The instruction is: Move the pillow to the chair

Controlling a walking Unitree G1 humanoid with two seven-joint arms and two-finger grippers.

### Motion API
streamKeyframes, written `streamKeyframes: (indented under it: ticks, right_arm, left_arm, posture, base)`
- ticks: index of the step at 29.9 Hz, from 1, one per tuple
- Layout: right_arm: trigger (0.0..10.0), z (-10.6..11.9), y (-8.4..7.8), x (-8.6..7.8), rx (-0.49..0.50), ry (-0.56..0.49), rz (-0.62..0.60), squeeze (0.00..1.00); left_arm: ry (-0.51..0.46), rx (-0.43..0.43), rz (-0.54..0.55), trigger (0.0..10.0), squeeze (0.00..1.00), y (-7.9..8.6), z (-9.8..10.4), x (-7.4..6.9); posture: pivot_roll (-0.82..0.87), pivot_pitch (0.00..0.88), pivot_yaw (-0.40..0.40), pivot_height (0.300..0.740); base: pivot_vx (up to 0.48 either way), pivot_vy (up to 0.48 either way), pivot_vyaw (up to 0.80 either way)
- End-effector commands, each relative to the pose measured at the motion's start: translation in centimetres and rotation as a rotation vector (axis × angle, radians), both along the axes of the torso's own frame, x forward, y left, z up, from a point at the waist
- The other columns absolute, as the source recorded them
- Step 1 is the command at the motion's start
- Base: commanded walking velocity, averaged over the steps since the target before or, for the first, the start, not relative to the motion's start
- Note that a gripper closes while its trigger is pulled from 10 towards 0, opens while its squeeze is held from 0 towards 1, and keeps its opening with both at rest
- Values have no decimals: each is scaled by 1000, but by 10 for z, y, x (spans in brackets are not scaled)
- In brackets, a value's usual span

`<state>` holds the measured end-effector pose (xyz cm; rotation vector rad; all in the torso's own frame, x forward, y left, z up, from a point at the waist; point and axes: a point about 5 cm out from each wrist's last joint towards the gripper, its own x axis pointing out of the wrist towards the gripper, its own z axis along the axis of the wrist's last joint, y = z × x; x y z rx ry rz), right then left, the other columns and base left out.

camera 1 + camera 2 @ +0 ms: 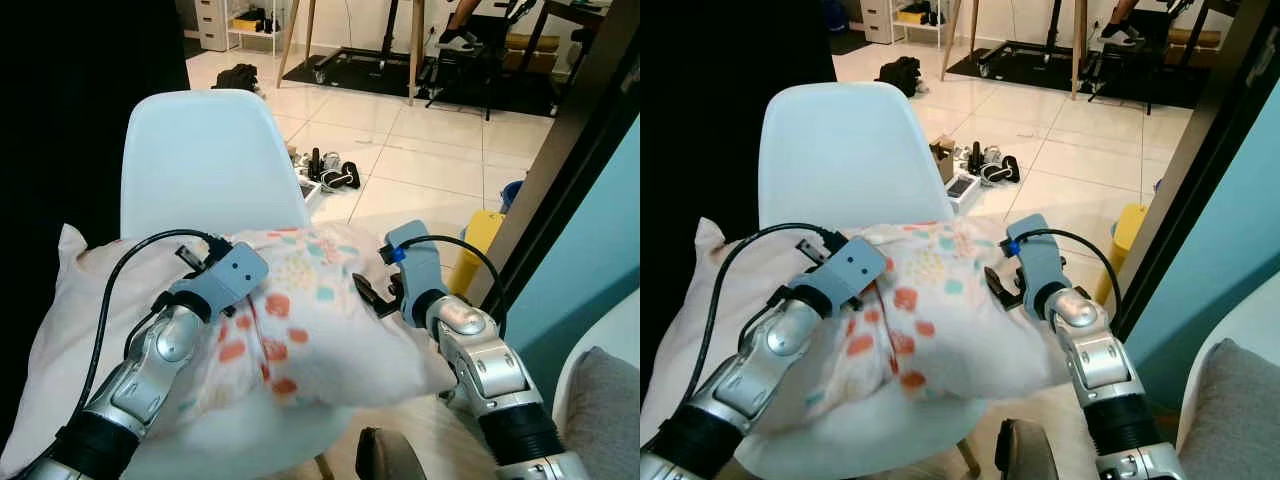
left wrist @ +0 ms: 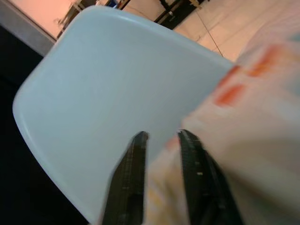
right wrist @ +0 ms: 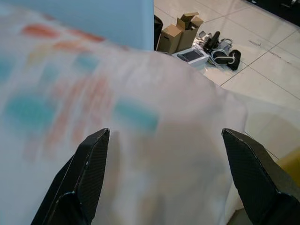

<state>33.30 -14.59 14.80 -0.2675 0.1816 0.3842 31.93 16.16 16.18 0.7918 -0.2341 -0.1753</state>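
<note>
The white pillow (image 1: 310,330) with orange, teal and yellow patches lies across the seat of the white shell chair (image 1: 210,160), its left end hanging over the chair's side. My left gripper (image 2: 161,137) is at the pillow's middle, near the chair back. Its two black fingers are close together, with pillow fabric pinched between them. My right gripper (image 3: 166,133) rests at the pillow's right edge with its fingers (image 3: 89,173) spread wide over the fabric, holding nothing.
Small boxes, a phone and cables (image 1: 330,175) lie on the tiled floor behind the chair. A yellow bin (image 1: 480,235) and a dark slanted post (image 1: 560,170) stand on the right. A second white chair with a grey cushion (image 1: 605,400) is at lower right.
</note>
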Motion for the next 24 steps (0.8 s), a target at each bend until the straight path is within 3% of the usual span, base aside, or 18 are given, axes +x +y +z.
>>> streamKeyframes:
  ticks: [1, 4, 5, 6, 7, 10, 11, 12, 13, 14, 15, 16, 18, 19, 20, 23, 24]
  right_arm:
    - [10000, -2, 0, -1, 0, 11, 1, 0]
    - [10000, -2, 0, -1, 1, 14, 4, 0]
    - [10000, -2, 0, -1, 1, 14, 4, 0]
    - [10000, -2, 1, -1, 19, 18, 11, 0]
    - [10000, -1, 6, -2, 55, 21, 30, 0]
    - [10000, 0, 8, -3, 80, 22, 43, 0]
    - [10000, 3, 13, -4, 141, 12, 61, 0]
    - [10000, 10, 19, -7, 248, -15, 101, 0]
    - [10000, 10, 19, -7, 248, -15, 101, 0]
    - [10000, 15, 23, -9, 321, -37, 127, 0]
    - [10000, 21, 28, -13, 386, -71, 162, 0]
    - [10000, 25, 30, -15, 417, -91, 183, 0]
    - [10000, 27, 32, -16, 428, -100, 192, 0]
    - [10000, 25, 34, -17, 419, -109, 193, 0]
    - [10000, 25, 34, -17, 419, -109, 193, 0]
    - [10000, 21, 33, -18, 397, -119, 176, 0]
    - [10000, 21, 33, -18, 397, -119, 176, 0]
  left_arm:
    - [-4, 72, 6, 10000, 1000, 5, 3, 1]
    - [25, 186, -28, 10000, 1000, 13, 13, -1]
    - [25, 186, -28, 10000, 1000, 13, 13, -1]
    - [85, 243, -61, 10000, 1000, 17, 15, -5]
    - [141, 264, -88, 10000, 1000, 23, 20, -11]
    - [175, 276, -105, 10000, 1000, 26, 23, -15]
    - [212, 233, -136, 10000, 1000, 28, 28, -21]
    - [217, 118, -197, 10000, 1000, 26, 36, -29]
    - [217, 118, -197, 10000, 1000, 26, 36, -29]
    - [215, 39, -242, 10000, 569, 24, 40, -35]
    - [193, -96, -271, 10000, 0, 19, 45, -39]
    - [177, -182, -282, 10000, 0, 16, 48, -41]
    - [170, -225, -282, 10000, 0, 14, 48, -42]
    - [165, -338, -260, 10000, 0, 5, 40, -43]
    - [165, -338, -260, 10000, 0, 5, 40, -43]
    - [187, -674, -137, 10000, 0, -18, 13, -49]
    - [187, -674, -137, 10000, 0, -18, 13, -49]
  posture:
    - [-41, 0, -78, 551]
    - [-40, 0, -80, 551]
    - [-40, 0, -80, 551]
    - [-38, 0, -82, 551]
    - [-38, 0, -82, 551]
    - [-38, 0, -82, 551]
    - [-35, 0, -82, 551]
    - [-30, 0, -80, 551]
    - [-30, 0, -80, 551]
    - [-30, 0, -80, 556]
    - [-23, 0, -82, 561]
    - [-23, 0, -82, 566]
    - [-22, 0, -80, 571]
    - [-22, 0, -79, 576]
    - [-22, 0, -79, 576]
    - [-27, 0, -86, 590]
    - [-27, 0, -86, 590]
  base:
    - [0, 0, 0]
    - [0, 0, 0]
    - [0, 0, 0]
    - [0, 0, 0]
    - [0, 0, 0]
    - [0, 0, 0]
    - [0, 0, 0]
    - [0, 0, 0]
    - [0, 0, 0]
    - [0, 0, 0]
    - [0, 0, 0]
    - [0, 0, 0]
    - [0, 0, 0]
    - [0, 0, 0]
    - [0, 0, 0]
    - [-395, 0, 0]
    - [-480, 0, 0]
